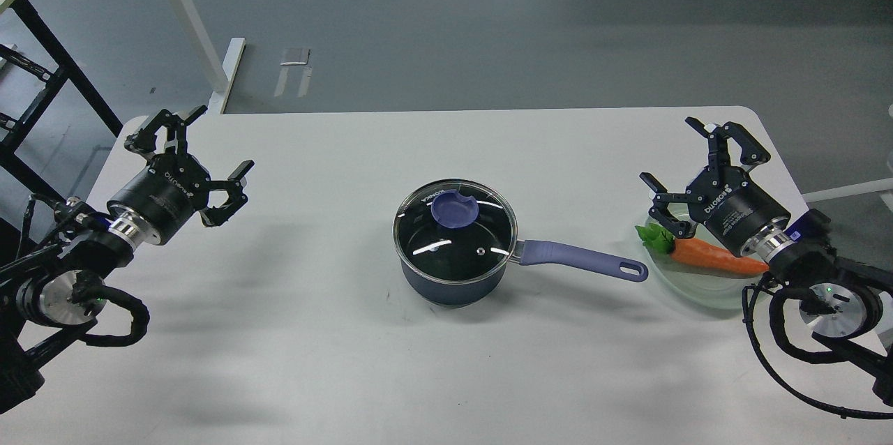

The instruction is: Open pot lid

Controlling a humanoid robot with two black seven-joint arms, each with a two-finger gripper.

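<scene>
A small dark navy pot [446, 283] stands at the middle of the white table, its lavender handle [582, 260] pointing right. The clear glass lid [457, 232] with a steel rim sits flat on the pot, its purple-blue knob [453, 210] on top. My left gripper [209, 152] hovers open far to the left of the pot, nothing between its fingers. My right gripper [687, 166] is open too, far to the right, above the rim of a glass dish.
A pale green glass dish [687, 284] holding a toy carrot [711, 258] with green leaves lies at the right, just beyond the handle's end and under my right arm. The table's far edge [446, 110] runs behind the pot.
</scene>
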